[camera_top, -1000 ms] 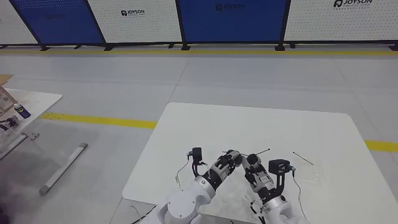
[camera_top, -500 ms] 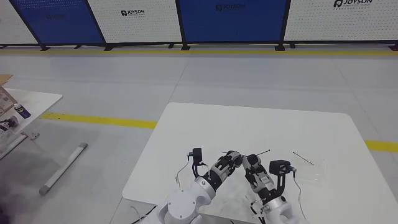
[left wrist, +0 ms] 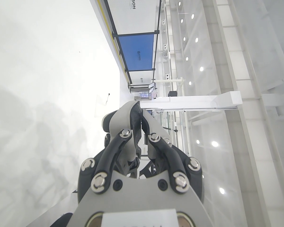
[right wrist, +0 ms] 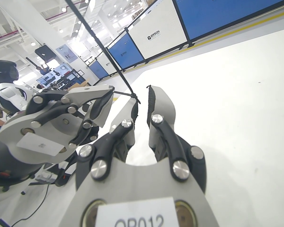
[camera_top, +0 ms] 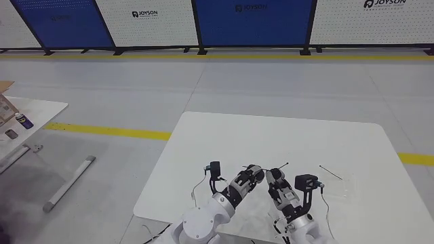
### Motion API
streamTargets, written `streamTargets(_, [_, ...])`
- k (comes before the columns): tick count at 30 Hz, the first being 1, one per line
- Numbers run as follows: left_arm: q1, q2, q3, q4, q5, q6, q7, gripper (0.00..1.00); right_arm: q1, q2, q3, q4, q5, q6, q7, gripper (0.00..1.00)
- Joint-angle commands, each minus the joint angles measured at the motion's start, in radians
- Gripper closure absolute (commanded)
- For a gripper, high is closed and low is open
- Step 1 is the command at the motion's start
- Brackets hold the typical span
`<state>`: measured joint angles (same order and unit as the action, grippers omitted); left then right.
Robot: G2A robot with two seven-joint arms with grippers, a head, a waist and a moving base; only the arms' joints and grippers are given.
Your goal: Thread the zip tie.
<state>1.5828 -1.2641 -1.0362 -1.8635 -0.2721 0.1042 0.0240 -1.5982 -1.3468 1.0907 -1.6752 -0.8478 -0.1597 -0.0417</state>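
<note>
At the near edge of the tabletop (camera_top: pixel 271 132), on the 9 o'clock side of the pair, the left gripper (left wrist: pixel 139 113) is clenched on the thin tail of the zip tie (right wrist: pixel 97 43). The black strap meets another at the tip of one finger of the right gripper (right wrist: pixel 142 95), touching its inner side. In the top view it slants up toward 2 o'clock, head in the air. The right gripper is released, with the strap's end between its parted jaws. Well apart at its 3 o'clock, a spare tie (camera_top: pixel 330 171) lies flat just beside a clear pouch (camera_top: pixel 346 188).
</note>
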Motion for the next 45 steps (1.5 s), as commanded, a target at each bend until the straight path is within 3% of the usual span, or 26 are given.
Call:
streamTargets(1, [0.0,0.0,0.0,0.0,0.001,0.001,0.0,1.0,0.0,0.0,0.0,0.0,-0.001,0.001,0.0,0.89])
streamTargets(5, [-0.001,-0.001,0.001,0.002,0.001,0.001,0.002,1.0,-0.001,0.001,-0.001,-0.001,-0.004,0.001,0.0,1.0])
streamTargets(12, [-0.001,-0.002,0.002,0.002,-0.005,-0.002,0.003,1.0,-0.001,0.002,-0.002,-0.002,-0.006,-0.002,0.003,1.0])
streamTargets(45, [0.029,-0.001,-0.023,-0.041,-0.058,-0.125,-0.031,1.0,0.013,0.005,-0.026,0.005,-0.058,0.007,0.033,1.0])
